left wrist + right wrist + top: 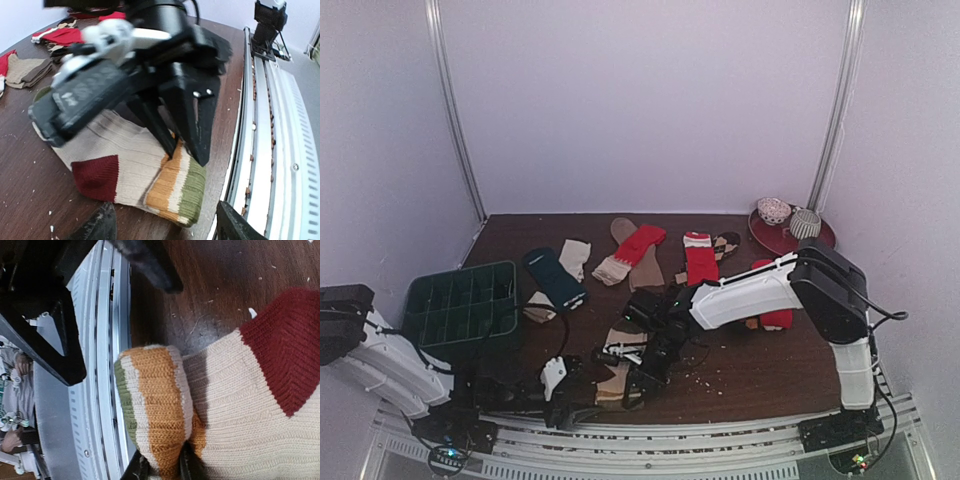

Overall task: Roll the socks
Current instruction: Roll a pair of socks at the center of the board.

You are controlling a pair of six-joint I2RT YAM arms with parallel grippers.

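A cream sock point(120, 150) with a maroon heel and an orange, cream and green striped cuff lies on the brown table near the front edge. My right gripper point(162, 467) is shut on the folded cuff point(155, 405), and its black fingers point(192, 135) come down onto the cuff in the left wrist view. My left gripper point(167, 220) is open just in front of the cuff, one finger on each side, touching nothing. From above, both grippers meet at this sock point(620, 365), the left gripper point(565, 390) beside the right gripper point(638, 385). More socks lie further back: a red sock point(638, 248), a dark teal sock point(556, 277), another red sock point(700, 260).
A dark green gridded tray point(460, 305) stands at the left. A red plate point(820, 240) at the back right holds two rolled bundles. A metal rail point(270, 125) runs along the table's front edge right by the cuff. Crumbs dot the wood.
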